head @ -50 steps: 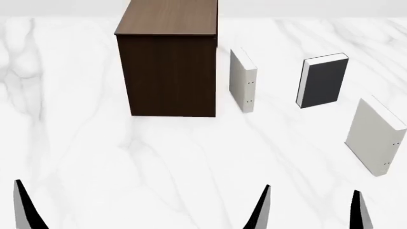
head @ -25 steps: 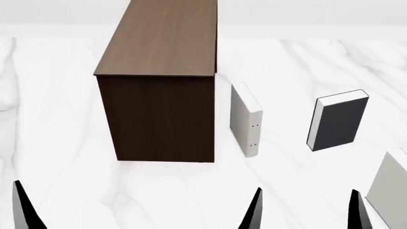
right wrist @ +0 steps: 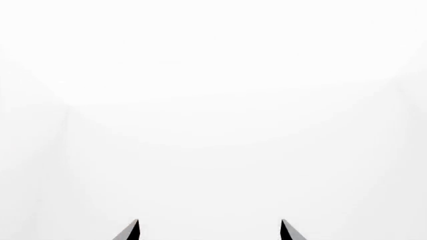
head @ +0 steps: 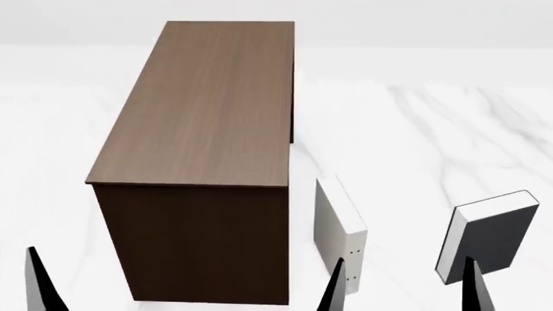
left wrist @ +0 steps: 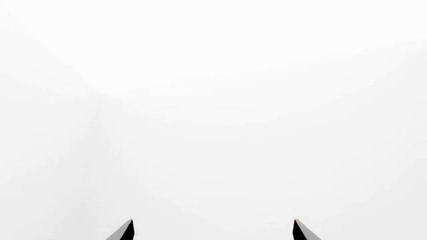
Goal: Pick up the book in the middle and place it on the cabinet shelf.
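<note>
Bright, even, sharp render with faint shadows; both wrist views wash out to near-blank white.

The head view looks forward and steeply down from above, near the cabinet shelf (head: 203, 103), whose flat top and near end face fill its left and centre; a cream-white book (head: 340, 230) and the book (head: 493, 236) stand to the right on the white marbled floor (head: 432, 123), with dark fingertips (head: 333, 291) cutting into the bottom edge. The left wrist view looks out past two dark fingertips (left wrist: 123, 231) at plain white surface, with no object to tell nearness. The right wrist view does the same past its own fingertips (right wrist: 131, 231). The three views share only white ground; neither wrist view takes in the cabinet or any book.
</note>
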{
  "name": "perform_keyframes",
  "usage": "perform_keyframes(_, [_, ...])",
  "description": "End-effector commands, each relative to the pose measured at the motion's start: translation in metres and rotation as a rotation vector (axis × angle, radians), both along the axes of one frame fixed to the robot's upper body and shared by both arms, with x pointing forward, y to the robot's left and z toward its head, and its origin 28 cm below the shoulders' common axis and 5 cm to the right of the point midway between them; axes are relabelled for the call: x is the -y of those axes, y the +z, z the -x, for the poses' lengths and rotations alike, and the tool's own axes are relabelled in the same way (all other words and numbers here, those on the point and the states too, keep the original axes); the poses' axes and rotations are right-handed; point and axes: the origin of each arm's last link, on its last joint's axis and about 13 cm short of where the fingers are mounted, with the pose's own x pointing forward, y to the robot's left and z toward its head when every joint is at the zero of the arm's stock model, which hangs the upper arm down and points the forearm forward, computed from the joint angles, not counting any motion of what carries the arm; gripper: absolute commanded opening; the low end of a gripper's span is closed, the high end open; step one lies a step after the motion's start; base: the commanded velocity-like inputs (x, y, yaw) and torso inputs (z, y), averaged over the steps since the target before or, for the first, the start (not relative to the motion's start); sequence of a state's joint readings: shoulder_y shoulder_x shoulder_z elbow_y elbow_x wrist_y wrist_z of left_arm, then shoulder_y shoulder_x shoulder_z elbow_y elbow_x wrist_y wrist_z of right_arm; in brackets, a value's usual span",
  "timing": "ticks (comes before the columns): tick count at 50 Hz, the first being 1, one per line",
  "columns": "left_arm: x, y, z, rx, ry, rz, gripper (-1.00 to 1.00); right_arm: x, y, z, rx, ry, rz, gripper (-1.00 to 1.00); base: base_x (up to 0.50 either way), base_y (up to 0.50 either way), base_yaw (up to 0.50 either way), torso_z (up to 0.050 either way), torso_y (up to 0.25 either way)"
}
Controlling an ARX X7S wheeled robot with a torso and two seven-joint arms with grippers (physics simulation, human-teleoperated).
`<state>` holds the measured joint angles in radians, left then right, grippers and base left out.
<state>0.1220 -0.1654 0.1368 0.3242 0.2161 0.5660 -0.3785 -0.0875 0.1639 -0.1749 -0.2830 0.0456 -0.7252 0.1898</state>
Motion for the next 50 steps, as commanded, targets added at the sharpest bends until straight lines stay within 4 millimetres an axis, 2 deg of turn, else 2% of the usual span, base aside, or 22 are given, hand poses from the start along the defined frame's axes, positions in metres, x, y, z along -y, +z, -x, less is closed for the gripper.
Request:
perform_keyframes(1, [-0.001,0.000,0.000,-0.006,0.006,-0.018,1.00,0.000,-0.001,0.000,0.002,-0.004,0.019,1.00,0.50,0.00,0.00,0.000,0.000])
perform_keyframes(9, [0.000,0.000,0.000,-0.007,0.004,-0.020,1.00,0.000,-0.001,-0.001,-0.013,-0.013,0.015,1.00,0.49,0.00,0.00,0.000,0.000])
perform_keyframes(15, [0.000,0.000,0.001,-0.010,0.002,-0.021,1.00,0.000,-0.001,-0.007,-0.044,-0.032,0.004,1.00,0.06,0.00,0.00,0.000,0.002])
perform_keyframes(20, [0.000,-0.002,0.001,-0.012,0.001,-0.023,1.00,0.002,0.008,-0.025,-0.153,-0.095,-0.051,1.00,0.00,0.00,0.00,0.000,0.000])
perform_keyframes(24, [0.001,-0.002,0.000,-0.017,-0.002,-0.024,1.00,0.007,0.024,-0.048,-0.258,-0.176,-0.151,1.00,0.00,0.00,0.00,0.000,0.000])
perform_keyframes(29, [0.000,-0.003,0.000,-0.022,-0.004,-0.025,1.00,0.016,0.036,-0.069,-0.309,-0.287,-0.202,1.00,0.00,0.00,0.00,0.000,0.000])
perform_keyframes(41, [0.001,-0.003,0.001,-0.034,-0.012,-0.030,1.00,0.033,0.051,-0.093,-0.357,-0.522,-0.265,1.00,0.00,0.00,0.00,0.000,0.000])
perform_keyframes(50, [0.001,-0.003,0.000,-0.042,-0.009,-0.028,1.00,0.030,0.054,-0.104,-0.457,-0.604,-0.328,1.00,0.00,0.00,0.00,0.000,0.000])
